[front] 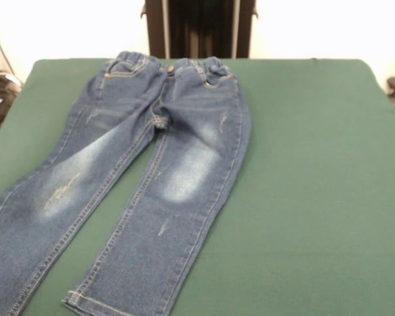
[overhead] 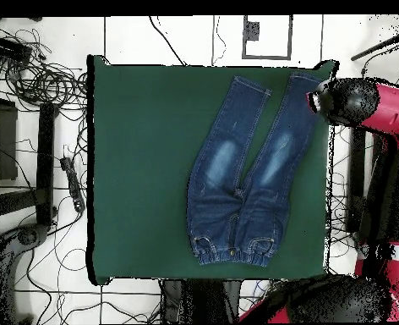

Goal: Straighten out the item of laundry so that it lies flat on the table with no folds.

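Observation:
The small blue denim jeans lie front side up on the dark green table, spread out with both legs apart. The elastic waistband is at the far edge, by the pedestal. Faded whitish patches mark both thighs. One leg ends in a hem at the near edge; the other runs off the picture's left side. In the overhead view the jeans lie right of the table's middle, on the green top, with the waistband towards the robot's base. No gripper shows in the front view.
A red and black arm segment hangs over the table's right edge, close to one leg's end. The dark pedestal stands behind the waistband. Cables lie on the floor to the left of the table.

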Controlling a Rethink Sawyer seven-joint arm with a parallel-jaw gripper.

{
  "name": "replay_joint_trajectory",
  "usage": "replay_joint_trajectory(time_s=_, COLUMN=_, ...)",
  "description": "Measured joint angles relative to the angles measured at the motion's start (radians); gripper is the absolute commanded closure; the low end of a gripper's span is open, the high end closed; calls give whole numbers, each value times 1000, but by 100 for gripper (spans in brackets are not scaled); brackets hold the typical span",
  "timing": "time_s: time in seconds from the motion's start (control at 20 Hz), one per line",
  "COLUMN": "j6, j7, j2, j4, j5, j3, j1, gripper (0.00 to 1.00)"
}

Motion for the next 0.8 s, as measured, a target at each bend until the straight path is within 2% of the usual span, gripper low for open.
replay_joint_trajectory(time_s=0.35, j6=42, j7=0, j2=5, j4=-29, j5=45, j3=-12, j1=26, gripper=0)
replay_joint_trajectory(time_s=0.8, j6=43, j7=0, j2=5, j4=-34, j5=53, j3=-68, j1=102, gripper=0)
